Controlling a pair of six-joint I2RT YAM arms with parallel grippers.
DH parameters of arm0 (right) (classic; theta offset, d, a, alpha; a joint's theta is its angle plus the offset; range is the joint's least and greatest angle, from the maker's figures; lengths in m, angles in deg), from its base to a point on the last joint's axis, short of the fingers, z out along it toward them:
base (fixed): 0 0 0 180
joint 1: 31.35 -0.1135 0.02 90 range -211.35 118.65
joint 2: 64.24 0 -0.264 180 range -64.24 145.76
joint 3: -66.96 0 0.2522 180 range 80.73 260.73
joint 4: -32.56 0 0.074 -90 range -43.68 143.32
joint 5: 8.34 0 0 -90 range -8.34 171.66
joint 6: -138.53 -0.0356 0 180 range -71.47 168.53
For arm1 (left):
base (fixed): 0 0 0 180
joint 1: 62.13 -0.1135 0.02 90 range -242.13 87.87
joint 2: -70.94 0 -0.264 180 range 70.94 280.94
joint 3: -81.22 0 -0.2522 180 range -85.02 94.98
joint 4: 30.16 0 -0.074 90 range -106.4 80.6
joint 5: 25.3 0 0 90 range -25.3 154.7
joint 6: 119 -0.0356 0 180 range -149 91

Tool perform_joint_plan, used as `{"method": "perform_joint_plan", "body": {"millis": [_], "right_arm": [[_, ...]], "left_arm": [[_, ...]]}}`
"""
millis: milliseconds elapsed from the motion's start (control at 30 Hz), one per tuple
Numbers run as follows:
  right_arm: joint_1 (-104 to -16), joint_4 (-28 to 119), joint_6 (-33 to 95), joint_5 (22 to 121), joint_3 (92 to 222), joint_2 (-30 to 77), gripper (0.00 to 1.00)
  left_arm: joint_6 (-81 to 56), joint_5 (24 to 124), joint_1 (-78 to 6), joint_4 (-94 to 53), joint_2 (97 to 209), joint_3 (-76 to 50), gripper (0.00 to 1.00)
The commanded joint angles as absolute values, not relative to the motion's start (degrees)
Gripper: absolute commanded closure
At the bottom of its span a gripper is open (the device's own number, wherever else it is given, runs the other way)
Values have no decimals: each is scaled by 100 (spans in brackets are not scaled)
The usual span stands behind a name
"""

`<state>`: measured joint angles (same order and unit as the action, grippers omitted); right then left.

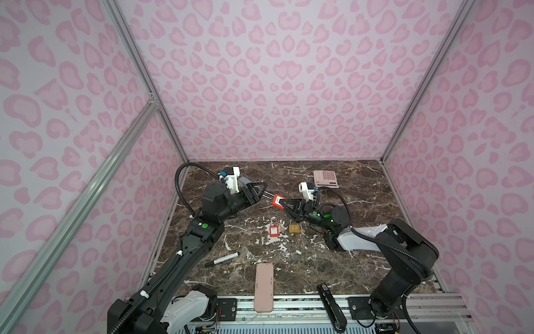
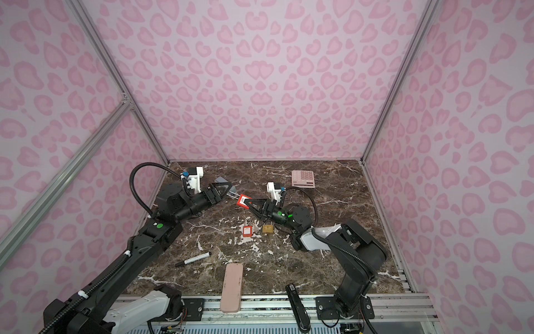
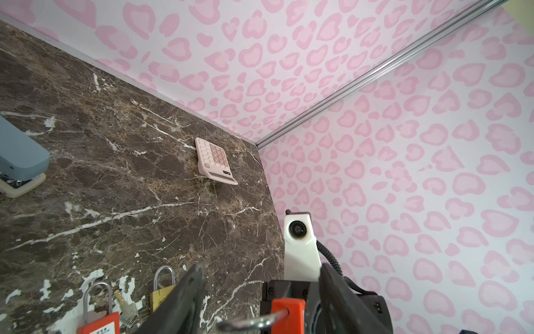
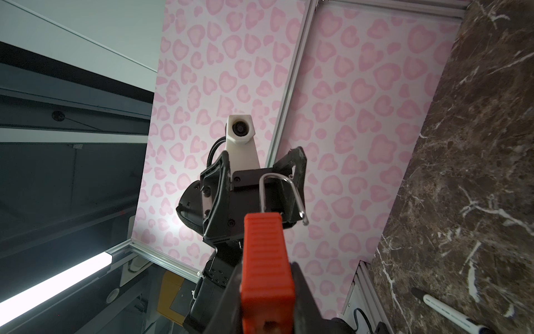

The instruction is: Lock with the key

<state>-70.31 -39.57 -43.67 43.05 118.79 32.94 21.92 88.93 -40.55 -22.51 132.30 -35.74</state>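
My right gripper (image 1: 284, 204) is shut on a red padlock (image 1: 277, 201), held above the marble table (image 1: 361, 202) with its silver shackle (image 4: 281, 185) swung open and pointing at the left arm. My left gripper (image 1: 263, 191) is open, and its fingers (image 3: 190, 289) stand on either side of the shackle (image 3: 254, 322) without touching it. In the right wrist view the red padlock body (image 4: 267, 260) fills the space between the jaws of the right gripper (image 4: 267, 270). A small silver key (image 3: 126, 308) lies on the table between two other padlocks.
A second red padlock (image 1: 274, 230) and a brass padlock (image 1: 294, 229) lie below the grippers. A pink calculator (image 1: 325, 179) sits at the back right and a blue-grey stapler (image 3: 20, 156) at the back left. A marker (image 1: 222, 259), pink case (image 1: 263, 287) and black stapler (image 1: 331, 306) lie in front.
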Motion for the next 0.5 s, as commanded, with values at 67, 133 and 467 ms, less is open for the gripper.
{"method": "perform_joint_plan", "body": {"millis": [67, 133, 467], "right_arm": [[-7030, -4295, -4359, 4254, 11898, 3349, 89], [-7021, -4281, -4361, 4255, 11905, 3374, 89], [-6907, -4293, -4359, 4239, 11906, 3410, 90]], "left_arm": [[2194, 9153, -4062, -2520, 13264, -3514, 35], [2198, 9151, -4068, -2511, 13216, -3548, 38], [2229, 9149, -4064, -2471, 12998, -3744, 61]]}}
